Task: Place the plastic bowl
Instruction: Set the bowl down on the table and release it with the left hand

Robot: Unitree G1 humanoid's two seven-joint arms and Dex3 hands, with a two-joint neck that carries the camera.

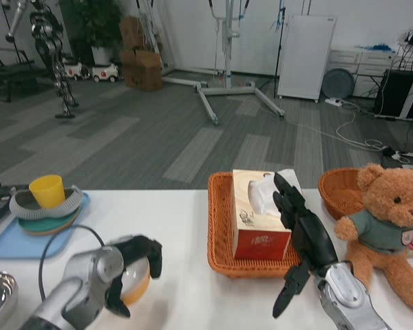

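My left hand (127,265) grasps the bowl (134,278) from above to set it down left of the basket (220,227); right hand (299,227) released.

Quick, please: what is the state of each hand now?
Left hand: holding the orange-and-white plastic bowl.
Right hand: open, fingers extended, holding nothing.

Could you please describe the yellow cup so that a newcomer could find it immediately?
Look to the white table's far left corner, where a blue tray lies. The yellow cup stands upright on the stacked dishes there, the only plain bright yellow thing.
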